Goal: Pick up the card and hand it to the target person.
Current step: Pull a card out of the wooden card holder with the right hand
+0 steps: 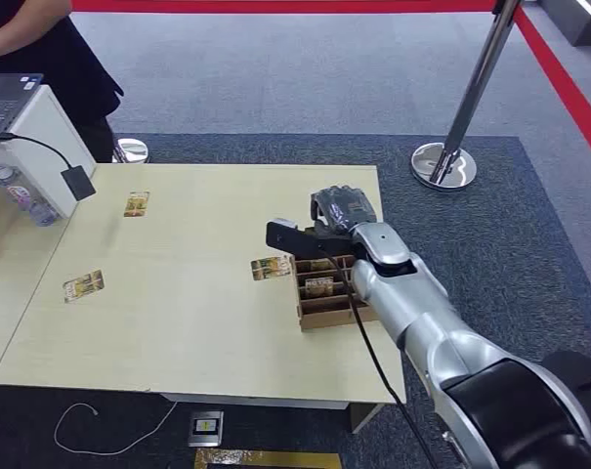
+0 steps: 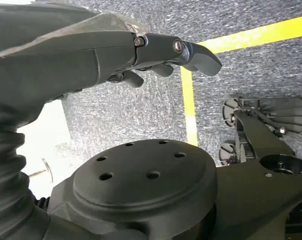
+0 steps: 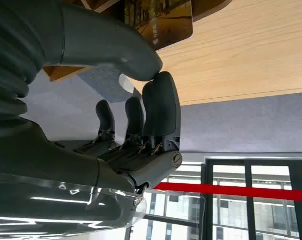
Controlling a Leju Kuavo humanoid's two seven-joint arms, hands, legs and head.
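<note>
A wooden card holder (image 1: 329,305) stands near the table's right edge, with a card (image 1: 318,286) in one of its slots. Loose cards lie flat on the table: one (image 1: 270,267) just left of the holder, one (image 1: 83,285) at the left, one (image 1: 136,204) toward the back. My right hand (image 1: 341,210) hovers over the holder's far end. Its fingers (image 3: 162,107) are curled, the thumb tip touches a fingertip, and I see nothing between them. A card (image 3: 162,20) shows beyond the thumb. My left hand (image 2: 168,52) hangs over grey carpet, fingers loosely extended, holding nothing.
A person in dark clothes (image 1: 53,49) stands at the table's far left corner. A laptop (image 1: 1,98) sits on a white box (image 1: 45,137) there, with a cable and a plastic bottle (image 1: 26,200). A chrome stanchion (image 1: 446,161) stands on the carpet at the back right.
</note>
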